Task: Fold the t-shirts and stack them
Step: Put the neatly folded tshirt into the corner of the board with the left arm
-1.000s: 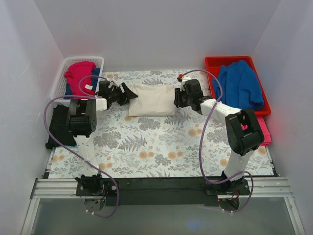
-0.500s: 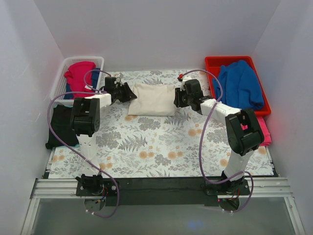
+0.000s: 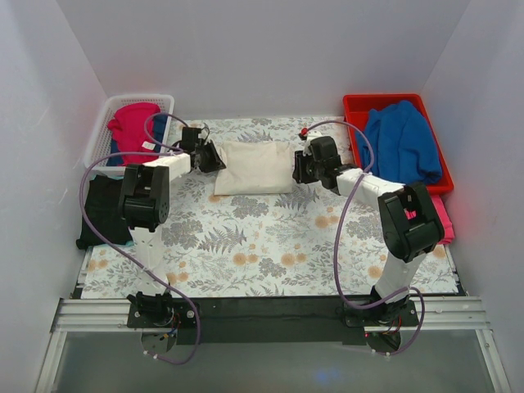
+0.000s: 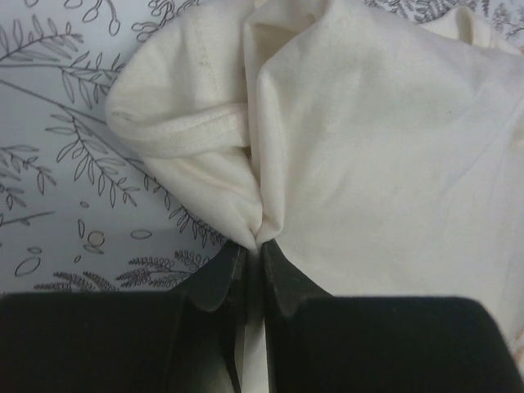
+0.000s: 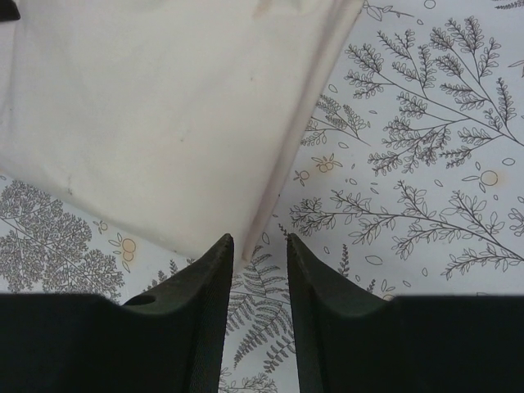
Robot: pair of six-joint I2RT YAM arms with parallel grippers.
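A folded cream-white t-shirt (image 3: 255,166) lies at the back middle of the floral tablecloth. My left gripper (image 3: 214,155) is at its left edge. In the left wrist view this gripper (image 4: 262,244) is shut, pinching a fold of the cream cloth (image 4: 368,147). At the shirt's right edge is my right gripper (image 3: 296,167). In the right wrist view it (image 5: 259,239) stands open, the shirt's corner (image 5: 164,106) just reaching the gap by the left finger (image 5: 217,270). A black t-shirt (image 3: 100,209) lies at the table's left edge.
A white basket (image 3: 168,100) at the back left holds pink-red cloth (image 3: 133,124). At the back right, a red bin (image 3: 354,106) contains a blue garment (image 3: 401,141). Pink cloth (image 3: 443,218) lies by the right arm. White walls close in three sides.
My left gripper sank slightly at the cream shirt's left edge and shut on a fold of it. The right gripper has hardly moved and stays open.
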